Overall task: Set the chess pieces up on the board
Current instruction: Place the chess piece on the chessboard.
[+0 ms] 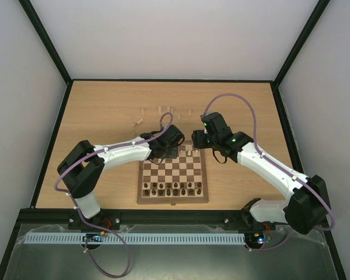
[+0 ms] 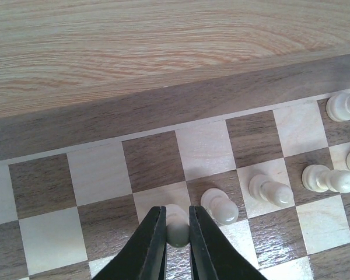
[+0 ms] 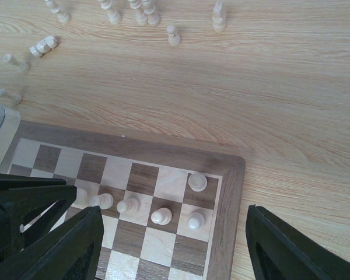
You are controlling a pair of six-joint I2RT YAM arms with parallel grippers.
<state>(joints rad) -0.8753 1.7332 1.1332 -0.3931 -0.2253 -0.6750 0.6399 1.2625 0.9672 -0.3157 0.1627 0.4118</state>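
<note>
Left gripper (image 2: 177, 217) pinches a pale pawn (image 2: 177, 231) over the board (image 2: 163, 105); right gripper (image 3: 174, 211) gapes empty.

The wooden board (image 2: 204, 149) looks glossy, the chess pieces (image 2: 271, 191) smooth, the wooden tabletop (image 2: 163, 41) matt.

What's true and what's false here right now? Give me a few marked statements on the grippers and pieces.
1. The left gripper is shut on a pale pawn. True.
2. The right gripper holds a dark piece. False: its jaws stand wide open and empty above the far right corner of the board.
3. All pale pieces are already on the board. False: several loose pale pieces are on the table beyond the board, some of them tipped over.
4. The dark pieces are lined up along the board's near side. True.
</note>
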